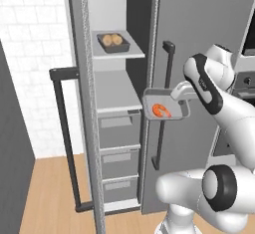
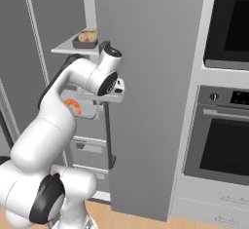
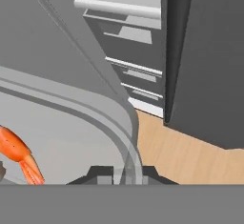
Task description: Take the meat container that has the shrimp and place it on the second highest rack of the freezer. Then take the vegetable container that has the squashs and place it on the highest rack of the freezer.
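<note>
My gripper [image 1: 186,102] is shut on the right rim of the meat container [image 1: 167,95], a light-grey tray with the orange shrimp [image 1: 160,110] inside. I hold it level in the air in front of the open freezer [image 1: 85,103], just right of the lower visible shelf [image 1: 115,98] and at about its height. In the hand view the fingertips [image 3: 102,173] pinch the tray rim [image 3: 95,107], with the shrimp [image 3: 16,154] at the left. The vegetable container [image 1: 113,42] with two tan squashes rests on the upper shelf [image 1: 132,55]. The right base view shows the shrimp [image 2: 73,105] and the squash tray [image 2: 86,38].
The freezer's left door stands open with a long dark handle [image 1: 64,128]. The closed right door [image 1: 204,29] carries another bar handle [image 1: 164,103], close behind the tray. Grey drawers [image 1: 119,143] sit below the shelves. A built-in oven [image 2: 223,135] is to the right.
</note>
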